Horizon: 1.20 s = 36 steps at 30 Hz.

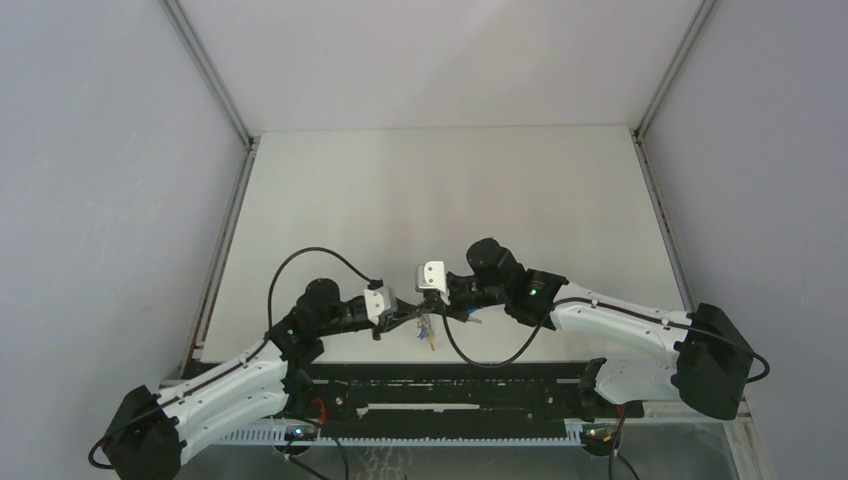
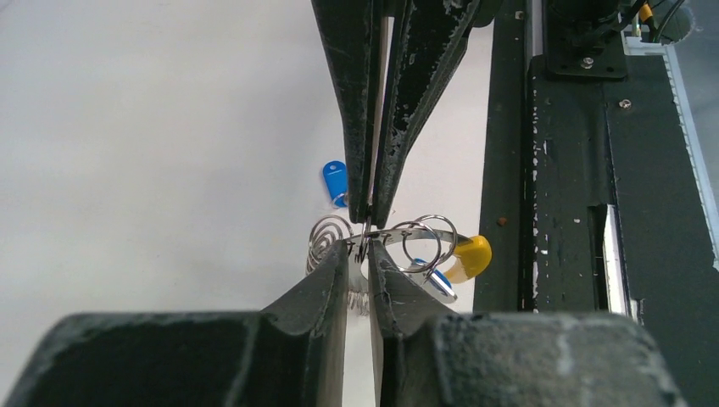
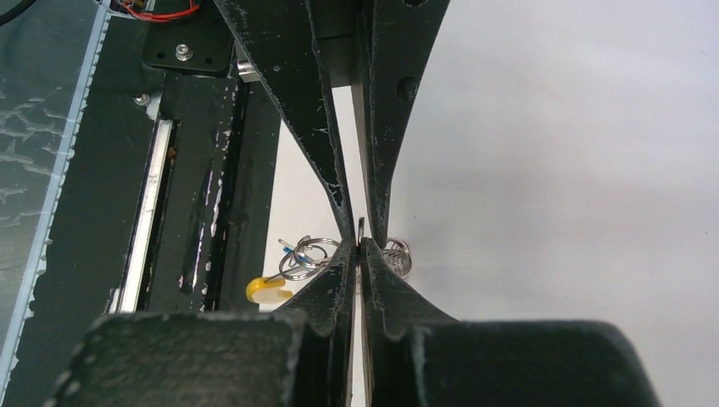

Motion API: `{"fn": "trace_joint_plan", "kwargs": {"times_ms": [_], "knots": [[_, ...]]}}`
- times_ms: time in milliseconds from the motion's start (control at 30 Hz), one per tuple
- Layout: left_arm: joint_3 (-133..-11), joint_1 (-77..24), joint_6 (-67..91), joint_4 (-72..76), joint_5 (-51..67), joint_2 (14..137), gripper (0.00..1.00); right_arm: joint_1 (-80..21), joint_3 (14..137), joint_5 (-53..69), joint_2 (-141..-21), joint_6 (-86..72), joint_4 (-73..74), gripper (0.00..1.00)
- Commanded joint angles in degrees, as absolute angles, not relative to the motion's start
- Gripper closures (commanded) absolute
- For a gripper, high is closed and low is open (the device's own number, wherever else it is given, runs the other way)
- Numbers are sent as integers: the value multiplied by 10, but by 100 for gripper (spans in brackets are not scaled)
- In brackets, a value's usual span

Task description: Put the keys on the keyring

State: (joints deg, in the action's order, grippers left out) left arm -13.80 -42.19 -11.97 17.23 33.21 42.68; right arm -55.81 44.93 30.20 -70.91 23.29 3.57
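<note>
My two grippers meet tip to tip above the table's near edge. My left gripper (image 2: 361, 251) is closing on the silvery band of the keyring (image 2: 407, 233), whose yellow section (image 2: 471, 254) points right. My right gripper (image 3: 361, 246) is shut on a thin part of the bunch; a blue-headed key (image 2: 336, 181) lies on the table below. A second blue key (image 2: 434, 281) hangs on small rings threaded on the keyring. In the top view the left gripper (image 1: 404, 318) and right gripper (image 1: 436, 309) meet at the bunch (image 1: 427, 334). The keyring (image 3: 301, 257) shows left of my right fingers.
A black rail and base plate (image 1: 450, 395) run along the table's near edge just behind the bunch, also in the left wrist view (image 2: 551, 212). A silvery wire coil (image 2: 329, 237) hangs at the keyring's left end. The white tabletop (image 1: 440, 200) stretches away behind.
</note>
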Motion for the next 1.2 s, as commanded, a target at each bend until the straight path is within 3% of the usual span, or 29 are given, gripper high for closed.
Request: {"fn": "trace_joint_plan", "kwargs": {"times_ms": [0, 333, 533, 700, 933, 1167], "knots": [[-163, -418, -111, 204, 345, 422, 83, -564, 459, 320, -704, 229, 2, 100], [-161, -419, -110, 212, 349, 418, 84, -567, 462, 324, -710, 228, 5, 100], [-158, -419, -108, 215, 353, 417, 99, -570, 470, 323, -718, 224, 12, 100], [-162, -419, -104, 164, 309, 400, 100, -569, 469, 269, -695, 187, 32, 100], [-145, -419, -78, 122, 221, 365, 100, -555, 464, 132, -675, 74, 104, 77], [-149, -418, -62, 115, 149, 389, 99, -511, 454, 71, -706, -15, 152, 76]]}}
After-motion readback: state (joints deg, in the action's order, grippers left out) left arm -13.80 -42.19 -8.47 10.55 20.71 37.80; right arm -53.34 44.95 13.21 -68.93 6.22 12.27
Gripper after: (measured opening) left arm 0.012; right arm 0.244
